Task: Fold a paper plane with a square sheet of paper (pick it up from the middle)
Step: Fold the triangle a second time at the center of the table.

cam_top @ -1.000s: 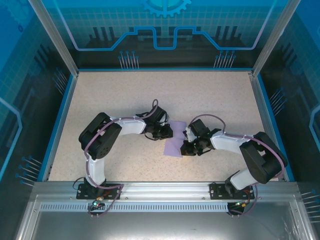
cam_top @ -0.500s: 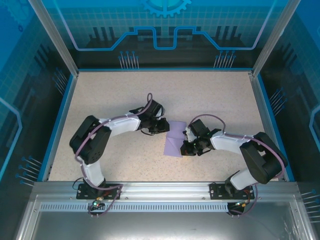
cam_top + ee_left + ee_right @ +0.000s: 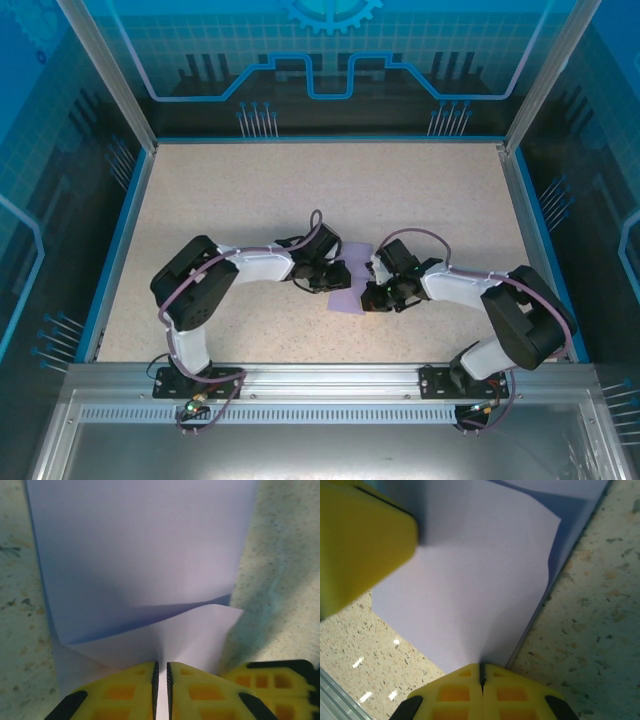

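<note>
The square sheet of paper (image 3: 347, 298), lavender and partly folded, lies mid-table between my two grippers. My left gripper (image 3: 336, 276) reaches it from the left. In the left wrist view a raised flap of the paper (image 3: 150, 555) runs into the narrow slit between that gripper's (image 3: 161, 669) yellow jaws, but they are not shut on it. My right gripper (image 3: 369, 296) comes in from the right. In the right wrist view its (image 3: 481, 669) jaws are pressed together on the paper's (image 3: 470, 590) near edge. A yellow left finger (image 3: 360, 545) shows at upper left there.
The speckled beige table (image 3: 300, 190) is bounded by a blue rim (image 3: 115, 250) and clear enclosure walls. Both arm bases are bolted to the metal rail (image 3: 330, 380) at the near edge. No other loose objects lie on the table.
The left arm swung its gripper up and to the left half a second ago, then brought it back down and right onto the paper. The right arm has held still.
</note>
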Controlling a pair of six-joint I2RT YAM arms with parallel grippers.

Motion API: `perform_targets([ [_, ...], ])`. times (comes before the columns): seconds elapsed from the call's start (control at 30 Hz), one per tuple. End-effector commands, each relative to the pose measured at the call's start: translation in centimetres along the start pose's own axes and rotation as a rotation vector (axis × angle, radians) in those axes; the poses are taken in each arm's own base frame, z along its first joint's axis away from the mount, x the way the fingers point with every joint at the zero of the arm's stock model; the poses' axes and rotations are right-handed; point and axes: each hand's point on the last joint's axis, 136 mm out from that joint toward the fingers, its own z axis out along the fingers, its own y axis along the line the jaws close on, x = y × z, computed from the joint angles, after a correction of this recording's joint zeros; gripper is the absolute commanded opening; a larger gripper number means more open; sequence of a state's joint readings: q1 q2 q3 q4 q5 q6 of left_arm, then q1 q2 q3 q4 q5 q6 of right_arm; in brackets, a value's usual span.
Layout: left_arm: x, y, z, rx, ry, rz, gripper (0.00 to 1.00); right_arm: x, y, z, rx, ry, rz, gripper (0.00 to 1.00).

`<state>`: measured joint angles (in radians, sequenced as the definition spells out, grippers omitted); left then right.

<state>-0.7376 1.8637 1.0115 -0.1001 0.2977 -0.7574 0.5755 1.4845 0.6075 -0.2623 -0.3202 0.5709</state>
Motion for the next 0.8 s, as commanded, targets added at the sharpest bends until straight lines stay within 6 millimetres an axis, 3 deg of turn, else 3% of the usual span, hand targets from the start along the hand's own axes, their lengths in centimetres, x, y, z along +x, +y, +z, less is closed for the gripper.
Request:
perform_targets([
  [0.0, 0.1, -0.3, 1.1, 0.018, 0.019, 0.003, 0.15, 3.6, -3.0, 0.5, 0.127, 0.105, 0.040, 0.02],
  [0.23, 0.4, 1.5, 1.9, -0.063, 0.046, 0.009, 0.15, 3.5, -2.8, 0.3, 0.118, 0.099, 0.042, 0.02],
  [0.37, 0.7, 2.5, 2.1, -0.113, 0.056, 0.012, 0.15, 3.3, -2.4, -0.3, 0.110, 0.087, 0.048, 0.09],
  [0.53, 0.8, 2.8, 2.0, -0.120, 0.060, 0.018, 0.15, 1.5, -1.1, -2.8, 0.068, 0.006, 0.059, 0.22],
  [0.67, 0.7, 2.5, 1.8, -0.112, 0.055, 0.025, 0.15, -1.0, 0.6, -4.5, -0.016, -0.079, 0.069, 0.22],
  [0.77, 0.6, 2.4, 1.8, -0.108, 0.052, 0.024, 0.15, -2.5, 1.6, -4.5, -0.096, -0.115, 0.093, 0.17],
])
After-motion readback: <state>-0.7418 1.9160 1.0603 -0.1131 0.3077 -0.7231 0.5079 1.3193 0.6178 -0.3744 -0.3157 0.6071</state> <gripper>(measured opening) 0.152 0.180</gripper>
